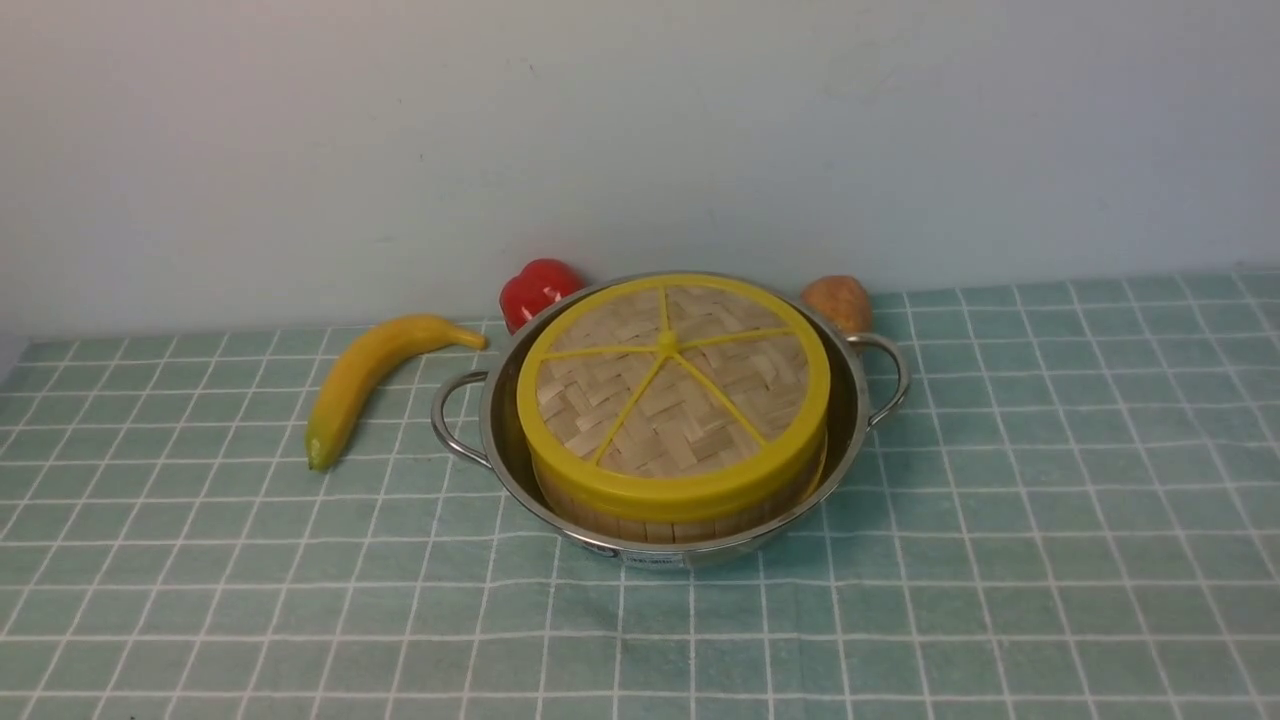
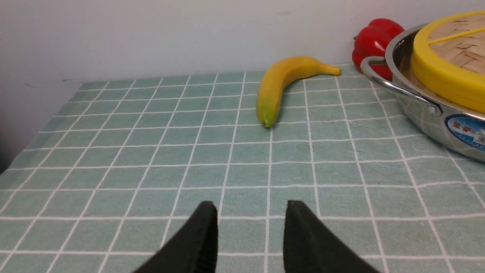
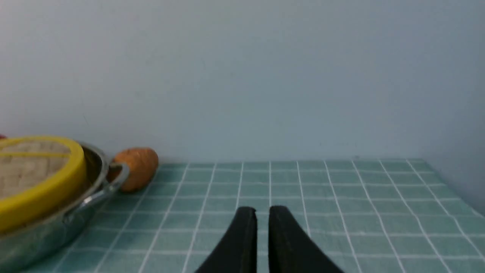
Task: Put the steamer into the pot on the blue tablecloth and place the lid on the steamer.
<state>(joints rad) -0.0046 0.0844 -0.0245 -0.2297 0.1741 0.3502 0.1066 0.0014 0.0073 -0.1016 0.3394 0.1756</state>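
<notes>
**Lidded steamer seated in pot; both claws empty**

Front view: the pot [image 1: 850, 400] sits near the middle of the blue tablecloth [image 1: 1050, 520], toward the wall. It is shallow, wide, polished stainless steel, with a loop wire handle on each side and a blue-and-white label on its outer wall. The cloth is pale teal with thin white lines forming small squares; it lies flat over the surface.

The steamer [image 1: 680, 520] stands inside the pot. Only its lower wall of pale vertical bamboo slats shows, below the lid. A gap of bare steel is visible between basket and pot wall on the left and far side.

The lid [image 1: 672, 385] rests on top of the steamer. It is a flat round disc of woven bamboo strips, with a thick smooth yellow rim, thin yellow spokes and a small yellow centre knob. It looks slightly tilted, lower toward the camera.

Other items: a smooth yellow banana [image 1: 370, 375] with a greenish tip, left of the pot and clear of it; a glossy red pepper [image 1: 538, 290] behind the pot's left side; a rough brown potato [image 1: 838, 300] behind its right handle.

Left claw [image 2: 251, 216]: black tapered fingers held moderately apart, nothing between them, low over bare cloth, well short of the banana.

Right claw [image 3: 262, 216]: fingers narrow, a thin gap showing, empty, to the right of the pot.
</notes>
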